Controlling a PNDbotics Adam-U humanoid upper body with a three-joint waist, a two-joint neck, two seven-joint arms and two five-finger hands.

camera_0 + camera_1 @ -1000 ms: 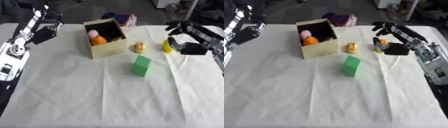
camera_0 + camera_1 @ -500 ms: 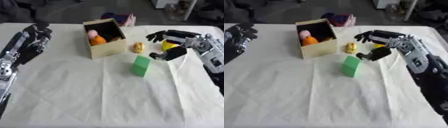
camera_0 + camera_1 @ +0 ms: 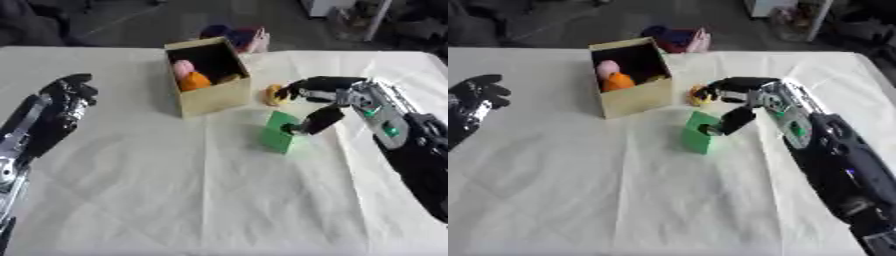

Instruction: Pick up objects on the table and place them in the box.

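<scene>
An open cardboard box (image 3: 213,95) stands at the back centre, with a pink thing (image 3: 184,68) and an orange thing (image 3: 197,80) inside. To its right lies a small yellow-orange object (image 3: 276,94). A green block (image 3: 280,133) stands in front of that. My right hand (image 3: 334,92) is open, reaching in from the right. Its fingers (image 3: 304,83) stretch toward the yellow-orange object, and its thumb (image 3: 317,120) points down to the green block's upper right edge. My left hand (image 3: 67,96) hangs open at the far left, away from everything.
Purple and pink items (image 3: 238,38) lie behind the box near the table's far edge. A white cloth (image 3: 219,200) covers the table, with a wide bare stretch in front. My right forearm (image 3: 411,145) crosses the right side.
My right hand has moved left, over the spot where a yellow thing lay, to the green block and the yellow-orange object. My left arm has dropped lower on the left.
</scene>
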